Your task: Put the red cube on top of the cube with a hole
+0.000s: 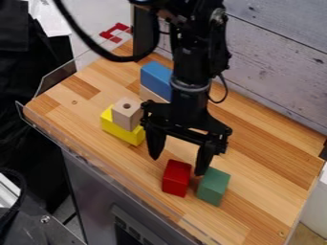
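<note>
My gripper hangs over the middle of the wooden surface, open, its two fingers pointing down with nothing held between them. The red cube stands just below the fingertips, toward the front edge. Left of the gripper, the natural-wood cube with a hole rests on a yellow block, its hole facing up.
A green block stands close to the right of the red cube. Behind the gripper, a blue block lies on a plain wooden one. A clear plastic edge runs along the left and front; a plank wall stands behind.
</note>
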`<state>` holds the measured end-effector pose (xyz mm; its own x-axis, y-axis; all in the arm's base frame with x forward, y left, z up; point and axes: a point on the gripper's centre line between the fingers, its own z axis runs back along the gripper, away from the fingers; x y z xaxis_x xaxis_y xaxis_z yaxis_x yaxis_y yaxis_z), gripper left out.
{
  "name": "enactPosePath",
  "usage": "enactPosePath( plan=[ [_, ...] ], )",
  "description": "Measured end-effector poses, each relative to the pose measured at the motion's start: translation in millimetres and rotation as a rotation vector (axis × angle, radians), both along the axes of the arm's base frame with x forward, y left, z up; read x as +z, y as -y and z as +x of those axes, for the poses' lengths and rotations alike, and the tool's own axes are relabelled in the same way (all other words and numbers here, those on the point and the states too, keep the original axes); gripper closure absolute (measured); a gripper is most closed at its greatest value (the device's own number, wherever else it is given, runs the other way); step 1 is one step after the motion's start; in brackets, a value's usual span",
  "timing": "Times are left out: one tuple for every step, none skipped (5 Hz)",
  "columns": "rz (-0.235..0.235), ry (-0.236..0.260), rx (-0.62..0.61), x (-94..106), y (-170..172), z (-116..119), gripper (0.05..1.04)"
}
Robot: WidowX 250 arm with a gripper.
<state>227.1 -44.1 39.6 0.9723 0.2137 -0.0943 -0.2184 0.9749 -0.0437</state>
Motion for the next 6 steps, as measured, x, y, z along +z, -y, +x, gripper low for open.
enactPosePath(
  plan=[
    [0.002,-0.017,0.021,-5.3,1,0,0.083],
    [-0.007,-0.016,0.045,-9.7,2,2,0.083],
    [-0.014,-0.030,0.082,-12.5,2,-2,0.083],
    [-0.015,-0.031,0.096,-16.8,2,-4,0.131],
    [-0.015,-0.039,0.104,-21.2,1,-9,0.417],
    [-0.018,-0.048,0.083,-21.0,1,-11,0.524]
  ],
)
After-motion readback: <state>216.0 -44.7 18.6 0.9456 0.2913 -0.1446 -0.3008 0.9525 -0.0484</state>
